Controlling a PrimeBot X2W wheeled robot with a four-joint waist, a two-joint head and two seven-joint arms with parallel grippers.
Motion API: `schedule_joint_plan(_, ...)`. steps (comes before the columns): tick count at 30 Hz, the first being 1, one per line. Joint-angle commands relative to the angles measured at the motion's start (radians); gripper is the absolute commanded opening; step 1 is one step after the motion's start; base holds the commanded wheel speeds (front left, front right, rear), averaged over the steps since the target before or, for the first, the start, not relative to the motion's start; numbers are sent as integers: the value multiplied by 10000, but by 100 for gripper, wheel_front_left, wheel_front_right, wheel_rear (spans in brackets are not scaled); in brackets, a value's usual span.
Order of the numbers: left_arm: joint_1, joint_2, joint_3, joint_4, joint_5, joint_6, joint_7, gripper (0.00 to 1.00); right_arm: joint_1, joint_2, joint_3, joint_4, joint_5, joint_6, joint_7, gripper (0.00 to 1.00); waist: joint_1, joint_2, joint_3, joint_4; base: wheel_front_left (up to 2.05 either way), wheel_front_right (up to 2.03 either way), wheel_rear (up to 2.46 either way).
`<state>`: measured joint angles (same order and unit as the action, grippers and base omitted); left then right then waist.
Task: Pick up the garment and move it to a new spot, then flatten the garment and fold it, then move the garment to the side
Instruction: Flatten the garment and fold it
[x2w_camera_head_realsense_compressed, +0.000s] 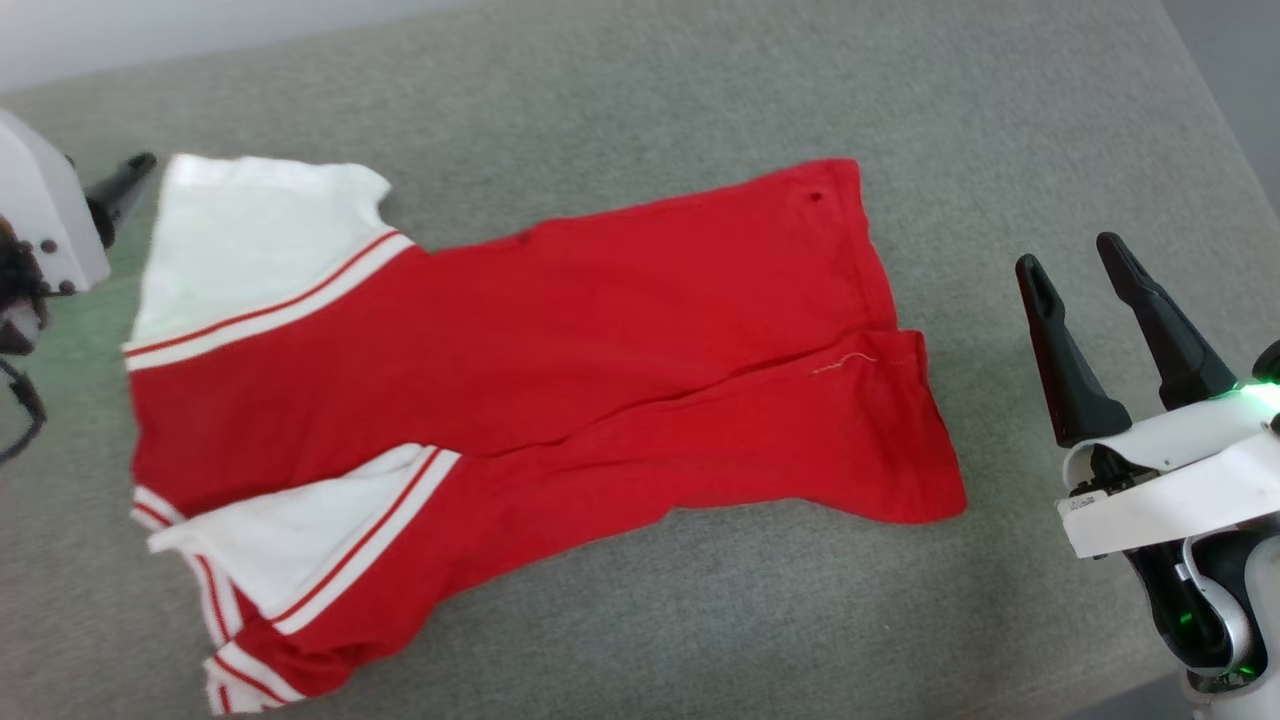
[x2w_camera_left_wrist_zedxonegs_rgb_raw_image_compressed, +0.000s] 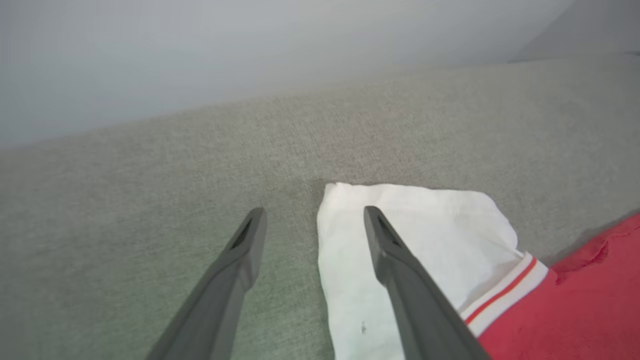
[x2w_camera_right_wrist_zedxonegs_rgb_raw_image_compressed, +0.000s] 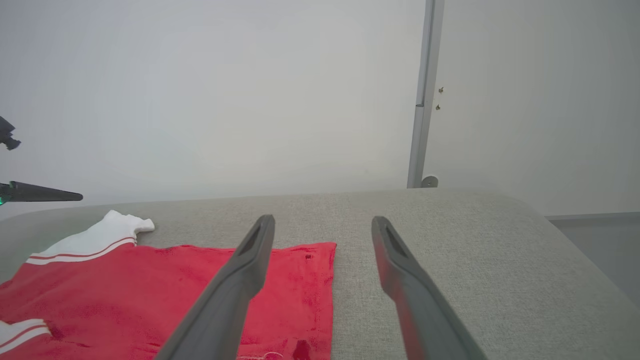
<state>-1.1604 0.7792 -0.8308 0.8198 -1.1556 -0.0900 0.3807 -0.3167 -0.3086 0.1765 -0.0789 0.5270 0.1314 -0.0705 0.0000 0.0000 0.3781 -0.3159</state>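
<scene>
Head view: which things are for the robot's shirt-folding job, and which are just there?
For the job: red jersey, left gripper, right gripper, both open and empty.
Just there: grey cushioned surface, pale wall, grey strip on the wall.

No legible txt – tiny label (x2w_camera_head_realsense_compressed: 1085, 503) on right gripper (x2w_camera_head_realsense_compressed: 1070, 256) too blurry

Your garment (x2w_camera_head_realsense_compressed: 560, 350) is soft matt cloth; the surface (x2w_camera_head_realsense_compressed: 700, 90) under it, coarse woven fabric. The right gripper (x2w_camera_head_realsense_compressed: 1068, 251) has matt dark plastic fingers (x2w_camera_head_realsense_compressed: 1060, 350).
</scene>
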Motion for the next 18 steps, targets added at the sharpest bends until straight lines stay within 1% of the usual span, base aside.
schedule_joint_plan(1, -261, -31, -70, 178, 8, -67, 341, 100, -61, -6, 4, -35, 35, -17, -8, 100, 0, 0, 460, -412, 0, 0, 0)
schedule_joint_plan(5, -1021, -141, -215, 700, -186, -251, 1688, 100, -227, -70, 84, -121, 74, -17, 55, 100, 0, 0, 761, -565, 0, 0, 0)
schedule_joint_plan(9, -1380, -170, -689, 1099, -70, -334, 3136, 100, -250, -132, 128, -192, 56, -17, 111, 100, 0, 0, 939, -570, 0, 0, 0)
schedule_joint_plan(11, -1431, -272, -718, 1141, -219, -358, 3379, 100, -290, -170, 107, -231, 38, -17, 152, 100, 0, 0, 993, -528, 0, 0, 0)
schedule_joint_plan(12, -1420, -339, -660, 1163, -332, -376, 3367, 93, -334, -198, 91, -250, 40, -17, 181, 100, 0, 0, 1018, -494, 0, 0, 0)
schedule_joint_plan(13, -1417, -390, -655, 1186, -399, -390, 3439, 51, -400, -227, 111, -276, 49, -17, 251, 100, 0, 0, 1041, -452, 0, 0, 0)
schedule_joint_plan(14, -1401, -428, -733, 1160, -388, -404, 3511, 31, -489, -279, 164, -313, 65, -17, 300, 100, 0, 0, 1059, -407, 0, 0, 0)
schedule_joint_plan(15, -1387, -449, -796, 1134, -367, -414, 3532, 0, -574, -350, 235, -304, 110, -17, 429, 100, 0, 0, 1077, -366, 0, 0, 0)
schedule_joint_plan(18, -1386, -514, -777, 917, -563, -412, 3446, 0, -1259, -531, 486, -151, 284, -17, 1056, 100, 0, 0, 1137, -267, 0, 0, 0)
